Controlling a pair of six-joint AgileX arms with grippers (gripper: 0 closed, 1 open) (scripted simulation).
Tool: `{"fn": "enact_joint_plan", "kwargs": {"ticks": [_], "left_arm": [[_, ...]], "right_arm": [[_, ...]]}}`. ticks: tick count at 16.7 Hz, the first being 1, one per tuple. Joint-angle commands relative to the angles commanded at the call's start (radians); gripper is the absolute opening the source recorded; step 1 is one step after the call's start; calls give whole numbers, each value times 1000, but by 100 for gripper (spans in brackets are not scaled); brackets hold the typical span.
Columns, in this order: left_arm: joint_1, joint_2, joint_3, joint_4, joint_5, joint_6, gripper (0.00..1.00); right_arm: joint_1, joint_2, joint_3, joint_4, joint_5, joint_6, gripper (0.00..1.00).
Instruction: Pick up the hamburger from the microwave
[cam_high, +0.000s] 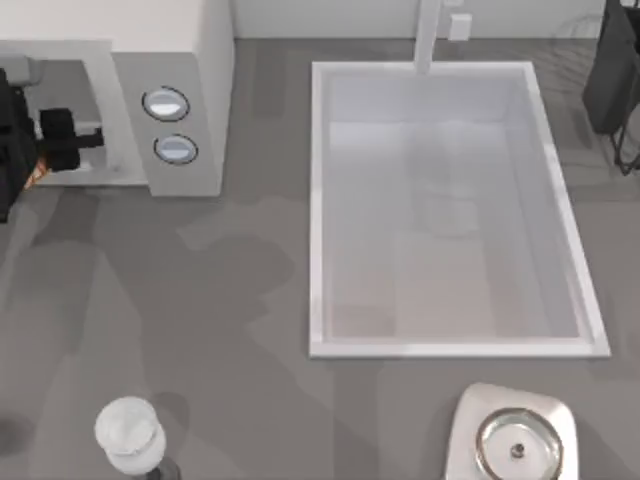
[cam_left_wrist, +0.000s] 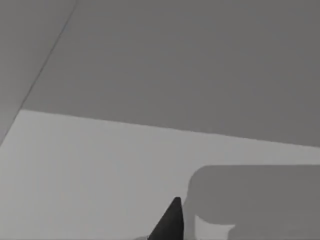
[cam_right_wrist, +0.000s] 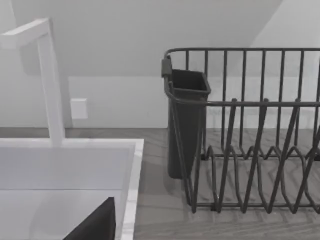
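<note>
The left gripper (cam_high: 85, 138) reaches into the microwave (cam_high: 190, 60) at ten o'clock; whether it grips anything I cannot tell. An orange sliver, likely the hamburger (cam_high: 37, 174), sits below it. Next: confirm grasp, withdraw. The right arm idles.

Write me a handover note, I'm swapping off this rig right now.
Left claw: reaching into the microwave cavity at the table's left; whether it is open or shut is not visible.
Hamburger: an orange-brown sliver shows beside the left arm at the cavity's mouth; grasp unconfirmed.
Right arm: parked at the far right by the dish rack.
Done: approach into the microwave.
Left: confirm the grip, lift the hamburger out.
</note>
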Motion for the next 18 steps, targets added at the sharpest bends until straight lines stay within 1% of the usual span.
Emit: {"fn": "enact_joint_plan", "kwargs": {"ticks": [4, 7, 14, 16, 18], "left_arm": [[-119, -259, -149, -55, 3, -14, 0], [-175, -352, -218, -80, 4, -21, 0], [-177, -339, -230, -68, 4, -20, 0], [-178, -285, -243, -11, 4, -20, 0], [-180, -201, -264, 88, 4, -20, 0]], "right_arm": [[0, 0, 0, 0, 0, 0, 100], [0, 0, 0, 0, 0, 0, 100], [0, 0, 0, 0, 0, 0, 100], [0, 0, 0, 0, 0, 0, 100], [0, 0, 0, 0, 0, 0, 100]]}}
